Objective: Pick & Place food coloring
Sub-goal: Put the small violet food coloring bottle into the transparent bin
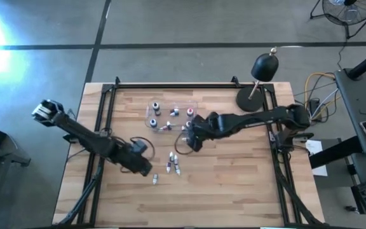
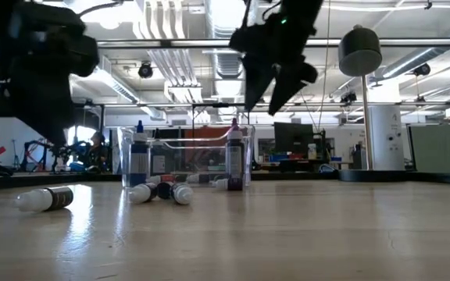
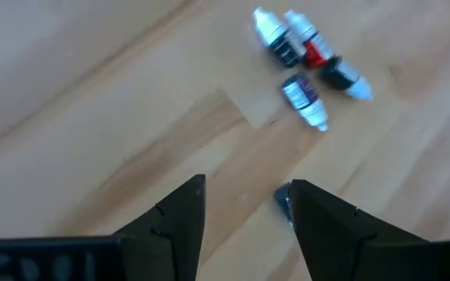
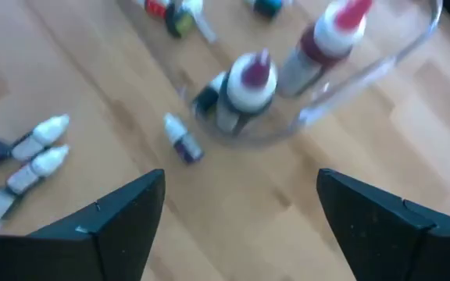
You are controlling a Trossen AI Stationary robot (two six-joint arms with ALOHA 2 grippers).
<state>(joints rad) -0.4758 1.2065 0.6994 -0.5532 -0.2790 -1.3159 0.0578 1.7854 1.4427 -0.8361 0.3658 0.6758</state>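
Note:
Several tiny food coloring bottles are in view. Four lie on their sides close together on the wood [image 3: 303,97] [image 1: 173,167]. One lies alone [image 1: 155,179] [image 2: 45,199], partly hidden behind one of my left fingers [image 3: 282,199]. Others stand or lie inside the clear tray [image 1: 170,114] [image 2: 186,156], among them a white-capped one [image 4: 248,86] and a red-capped one [image 4: 334,31]. A small one lies just outside the tray [image 4: 182,146]. My left gripper [image 3: 247,187] [image 1: 146,168] hangs open above the lone bottle. My right gripper [image 4: 241,183] [image 1: 192,140] [image 2: 272,90] is open, raised over the tray's near corner.
A black lamp with a round base [image 1: 253,98] stands at the table's far right corner. A black frame rail [image 1: 170,86] runs along the far edge and down the sides. Bare wood [image 1: 221,191] fills the near half of the table.

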